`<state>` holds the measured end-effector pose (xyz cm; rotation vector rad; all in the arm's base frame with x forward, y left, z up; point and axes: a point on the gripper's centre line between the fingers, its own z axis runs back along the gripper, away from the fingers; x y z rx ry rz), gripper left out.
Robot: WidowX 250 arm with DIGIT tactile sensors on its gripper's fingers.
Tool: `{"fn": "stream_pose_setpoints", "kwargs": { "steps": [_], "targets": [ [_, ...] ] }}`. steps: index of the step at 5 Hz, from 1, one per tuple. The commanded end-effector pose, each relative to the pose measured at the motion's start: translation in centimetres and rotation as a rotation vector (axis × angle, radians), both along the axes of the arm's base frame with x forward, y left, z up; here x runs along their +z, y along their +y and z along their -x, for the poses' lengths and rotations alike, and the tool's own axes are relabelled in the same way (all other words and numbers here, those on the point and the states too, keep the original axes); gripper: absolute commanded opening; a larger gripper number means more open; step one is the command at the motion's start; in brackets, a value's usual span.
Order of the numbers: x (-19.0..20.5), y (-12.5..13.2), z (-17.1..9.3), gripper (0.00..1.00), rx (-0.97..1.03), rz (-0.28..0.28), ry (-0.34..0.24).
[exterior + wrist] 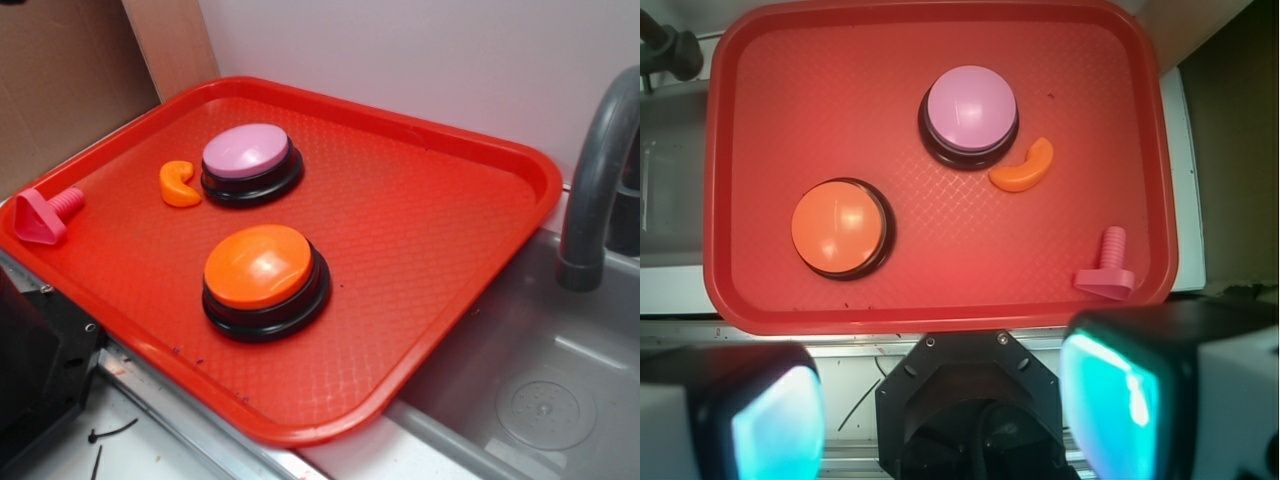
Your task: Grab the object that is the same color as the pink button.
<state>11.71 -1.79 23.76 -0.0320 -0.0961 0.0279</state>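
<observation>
Red tray (470, 190) sits on the bench, beside a grey sink (540, 390) with a grey faucet (595, 180).

On the tray:
- Pink button (248, 152), lilac-pink dome on a black base, toward the tray's far side in the exterior view.
- Orange button (262, 268), same build, nearer the camera in that view, apart from the pink one.
- Small orange curved piece (179, 184), lying flat just beside the pink button's base; I cannot tell whether they touch.
- Pink bolt (45, 214), deeper than the pink button in colour. It lies on its side against the tray's left rim in the exterior view, triangular head toward the corner, threaded shank pointing inward. Well apart from both buttons.

Wrist view, looking straight down: pink button (971, 108) upper centre, orange button (838, 227) lower left, curved piece (1024, 168) right of the pink button, bolt (1107, 266) by the lower-right corner of the tray (760, 90), head toward the camera edge.

Fingers (940, 420): two pads (1108, 410) visible at the bottom of the wrist view, spread wide apart, nothing between them. They hang outside the tray's near rim, above the bench edge, touching none of the objects. The right-hand pad in that view sits closest to the bolt, though clear of it.
</observation>
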Motion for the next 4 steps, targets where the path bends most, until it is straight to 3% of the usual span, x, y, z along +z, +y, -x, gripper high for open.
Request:
{"fn": "stream_pose_setpoints", "kwargs": {
  "steps": [1, 3, 4],
  "targets": [
    [0.0, 0.0, 0.0, 1.0, 0.0, 0.0, 0.0],
    [-2.0, 2.9, -0.8, 1.0, 0.136, -0.023, -0.074],
    [-3.4, 4.2, -0.5, 1.0, 0.225, -0.041, -0.066]
  ]
}}
